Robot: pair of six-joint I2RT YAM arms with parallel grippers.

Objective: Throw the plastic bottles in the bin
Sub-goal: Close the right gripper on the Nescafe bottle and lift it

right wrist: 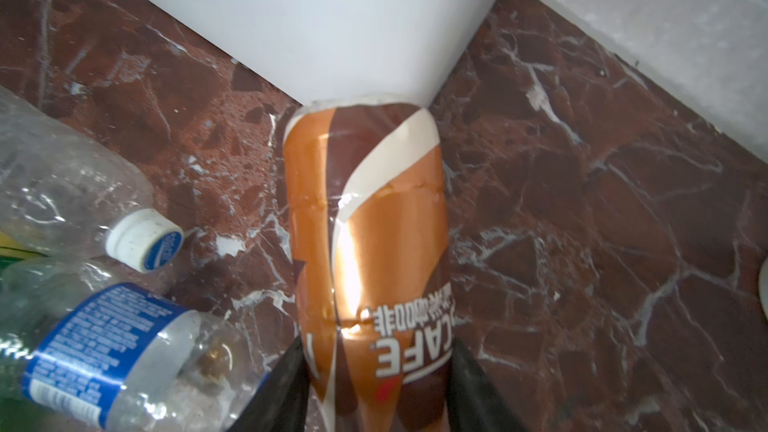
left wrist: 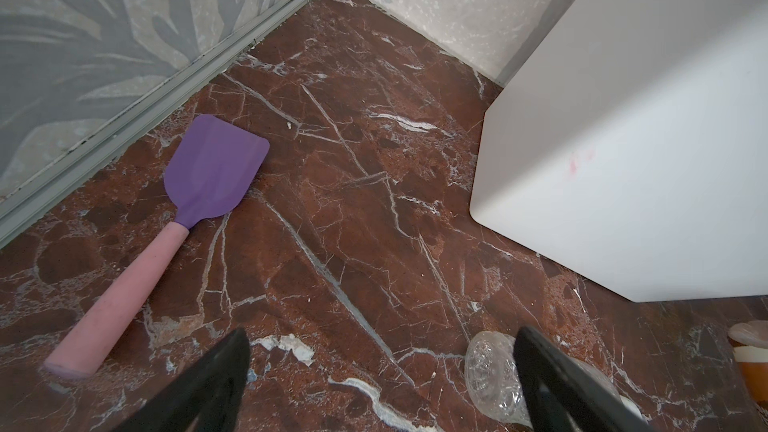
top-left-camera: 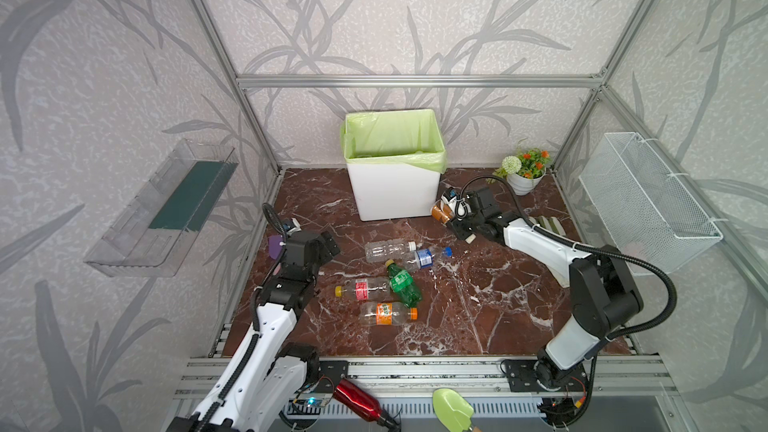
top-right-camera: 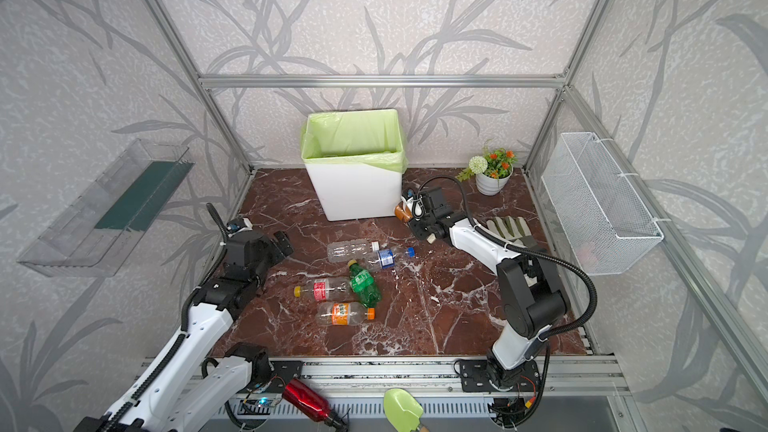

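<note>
The white bin (top-left-camera: 395, 193) with its green liner stands at the back middle of the marble floor. My right gripper (top-left-camera: 448, 213) is shut on a brown coffee-label plastic bottle (right wrist: 365, 222), right by the bin's front right corner (right wrist: 332, 35). Several more plastic bottles lie in the middle: a clear one (top-left-camera: 388, 250), a blue-labelled one (top-left-camera: 424, 258), a green one (top-left-camera: 403, 284), a red-labelled one (top-left-camera: 363, 288) and an orange-labelled one (top-left-camera: 386, 312). My left gripper (top-left-camera: 330, 245) hangs open at the left, holding nothing. In the left wrist view the clear bottle's base (left wrist: 490, 371) lies beside one finger.
A purple spatula (left wrist: 216, 164) lies by the left wall. A flower pot (top-left-camera: 524, 172) and a striped glove (top-left-camera: 548, 224) sit at the back right. A wire basket (top-left-camera: 648, 201) and a clear tray (top-left-camera: 166, 209) hang on the side walls. A red metal bottle (top-left-camera: 357, 401) and a green scoop (top-left-camera: 453, 409) lie on the front rail.
</note>
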